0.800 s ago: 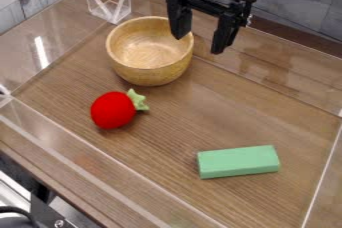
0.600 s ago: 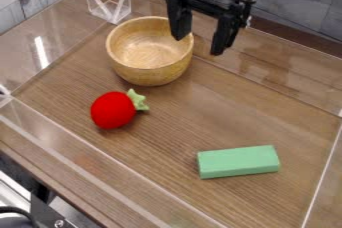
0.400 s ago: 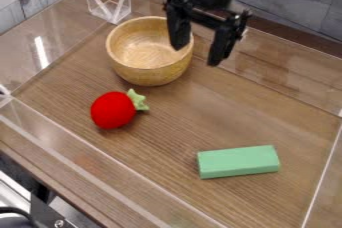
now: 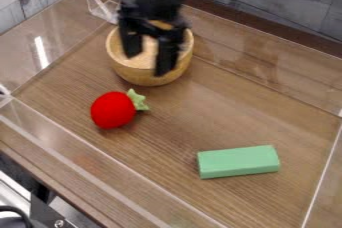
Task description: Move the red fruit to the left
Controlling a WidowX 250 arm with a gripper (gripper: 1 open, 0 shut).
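The red fruit [image 4: 116,109] is a small bright red strawberry-like toy with a green leafy top, lying on the wooden table left of centre. My gripper [image 4: 148,59] hangs above and behind it, over the wooden bowl, with its two black fingers [image 4: 131,42] apart and nothing between them. The gripper is open and not touching the fruit.
A wooden bowl [image 4: 124,65] stands at the back, partly hidden by the gripper. A green rectangular block [image 4: 239,161] lies at the front right. Clear plastic walls [image 4: 34,67] ring the table.
The gripper has swung left and lower, from the bowl's right side to over the bowl, nearer the red fruit. The fruit, bowl and block have not moved.
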